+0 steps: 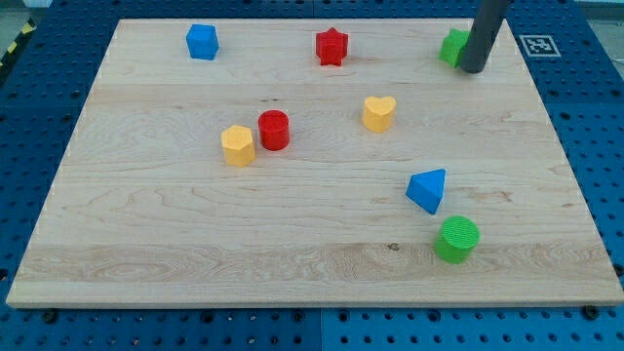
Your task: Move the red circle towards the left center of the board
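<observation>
While I wait: my tip [474, 68] sits at the view's top right, far from the job, touching or almost touching a green block [452, 46] that hides partly behind my rod.
Claw: I have none, only a straight dark rod, so nothing opens, shuts or gets held; I can only push.
Red circle [274, 130]: it stands a bit left of the middle, just beside the yellow block [238, 145], which may be six-sided. I think they touch or nearly do.
Why that matters: the yellow one sits on its left and lower side, right in the way, so a push to the left would likely shove both.
My plan: I guess I must come round to the red circle's right side first.
Others: blue block [202, 41] and red star [331, 46] up top, yellow heart [378, 113] in the middle, blue triangle [427, 189] and green circle [456, 239] lower right.
Desk: a pale wooden board [146, 244], flat and smooth.
Room: blue pegboard [39, 107] with small holes all around, and a black-and-white marker [539, 44] at the top right.
</observation>
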`<state>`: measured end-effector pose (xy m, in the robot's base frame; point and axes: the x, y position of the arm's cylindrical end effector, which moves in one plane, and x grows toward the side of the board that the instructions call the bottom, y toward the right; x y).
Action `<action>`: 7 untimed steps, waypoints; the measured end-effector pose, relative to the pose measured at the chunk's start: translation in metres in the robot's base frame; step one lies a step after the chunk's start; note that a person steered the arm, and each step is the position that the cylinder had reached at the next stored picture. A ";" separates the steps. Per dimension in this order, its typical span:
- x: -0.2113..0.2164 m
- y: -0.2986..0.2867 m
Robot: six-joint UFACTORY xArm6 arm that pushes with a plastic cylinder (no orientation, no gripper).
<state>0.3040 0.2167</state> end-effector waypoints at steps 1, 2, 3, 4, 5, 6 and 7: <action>0.037 0.013; 0.100 0.033; 0.151 0.033; 0.152 -0.019; 0.152 -0.088; 0.152 -0.138; 0.147 -0.184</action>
<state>0.4510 0.0327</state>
